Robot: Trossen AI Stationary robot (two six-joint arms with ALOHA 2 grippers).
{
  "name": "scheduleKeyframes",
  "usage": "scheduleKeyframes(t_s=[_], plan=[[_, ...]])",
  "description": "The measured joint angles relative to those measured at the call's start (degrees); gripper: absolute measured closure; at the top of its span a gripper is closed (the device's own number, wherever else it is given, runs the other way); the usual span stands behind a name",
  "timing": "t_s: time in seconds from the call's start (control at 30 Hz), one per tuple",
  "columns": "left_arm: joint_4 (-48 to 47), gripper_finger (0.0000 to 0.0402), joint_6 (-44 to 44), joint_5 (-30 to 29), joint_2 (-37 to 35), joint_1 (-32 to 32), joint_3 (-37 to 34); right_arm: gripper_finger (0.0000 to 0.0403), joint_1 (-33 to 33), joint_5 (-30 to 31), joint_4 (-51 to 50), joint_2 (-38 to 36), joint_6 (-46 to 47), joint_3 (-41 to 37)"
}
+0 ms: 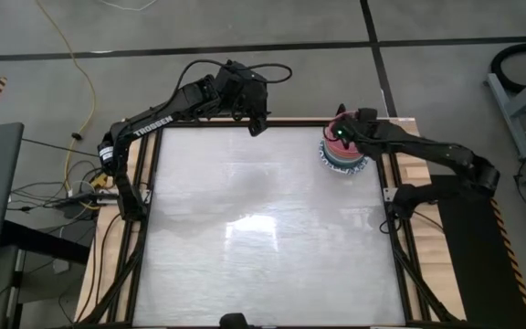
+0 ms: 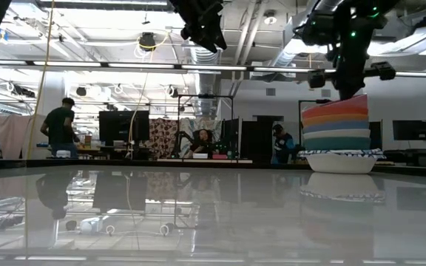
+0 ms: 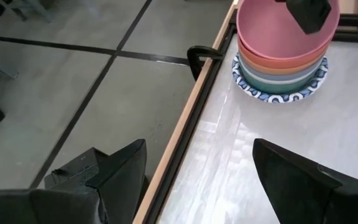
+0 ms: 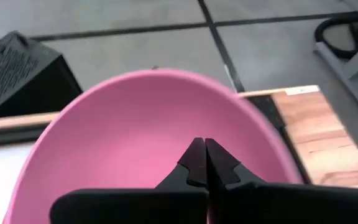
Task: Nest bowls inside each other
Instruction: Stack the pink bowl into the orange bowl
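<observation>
A stack of nested bowls (image 1: 341, 157) stands at the table's far right corner. A pink bowl (image 4: 135, 124) is on top, with orange, blue, cream and teal ones (image 2: 337, 129) beneath. The lowest is a shallow white bowl with a blue-patterned rim (image 3: 278, 94), whose base rests on the table. My right gripper (image 4: 205, 158) is shut, and its tips reach down into the pink bowl's hollow (image 3: 278, 31). My left gripper (image 3: 197, 180) hangs open above the table's far edge (image 1: 258, 123), left of the stack, with nothing between its fingers. My right gripper's shut fingertips (image 4: 197, 163) point slanting down into the hollow of the pink bowl, near its inner wall (image 4: 166, 134). Whether they touch the bowl I cannot tell. The stack stands upright on the table.
The table's black frame and wooden border (image 3: 188, 118) run close past the stack, with a black clamp (image 3: 199, 57) on the far edge. A wide bare tabletop (image 1: 263, 238) spreads toward the near and left sides. People stand in the room beyond (image 2: 59, 125).
</observation>
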Motion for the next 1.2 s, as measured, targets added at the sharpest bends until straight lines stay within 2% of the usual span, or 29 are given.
scheduleKeyframes(t_s=[0.17,0.43,0.57,0.73,1.07,1.2], plan=[[-1.2,0.0118,0.4,0.0,0.0,0.0,0.0,0.0399,1.3,-0.5,0.2,0.4,0.8,0.9],[-1.5,0.0118,1.5,0.1,0.0,0.0,0.0,0.0399,2.8,7.1,-1.3,-2.6,-1.3,4.8],[-1.5,0.0118,1.7,1.4,0.0,0.0,0.0,0.0399,-0.1,5.8,-6.6,-1.6,1.8,4.8],[-1.5,0.0118,2.9,1.4,0.0,0.0,0.0,0.0399,-1.8,5.4,-13.6,0.8,11.7,4.7],[-1.4,0.0118,4.1,1.4,0.0,0.2,0.0,0.0399,-1.7,3.1,-13.6,6.4,12.6,4.7],[-1.2,0.0118,4.5,1.4,0.0,0.7,0.0,0.0399,-0.5,3.4,-13.5,6.2,12.8,6.1]])
